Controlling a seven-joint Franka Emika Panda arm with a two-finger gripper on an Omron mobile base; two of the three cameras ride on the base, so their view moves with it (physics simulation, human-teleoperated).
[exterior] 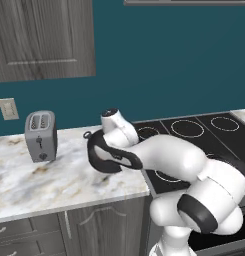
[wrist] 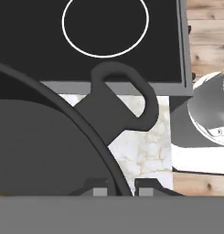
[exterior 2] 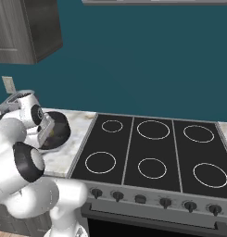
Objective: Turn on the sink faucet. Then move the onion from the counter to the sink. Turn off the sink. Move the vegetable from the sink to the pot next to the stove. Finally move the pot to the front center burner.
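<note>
Seemingly tool (wrist: 120,186) pinching dark pot (wrist: 35,141) rim

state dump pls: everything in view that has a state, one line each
gripper: shut on the pot rim
pot: held above the counter beside the stove, loop handle toward the cooktop
counter: holds the toaster
toaster: upright near the wall, slots empty
stove: nothing on its ring burners
front center burner: bare, pot not on it yet
upper cabinet: door shut
</note>
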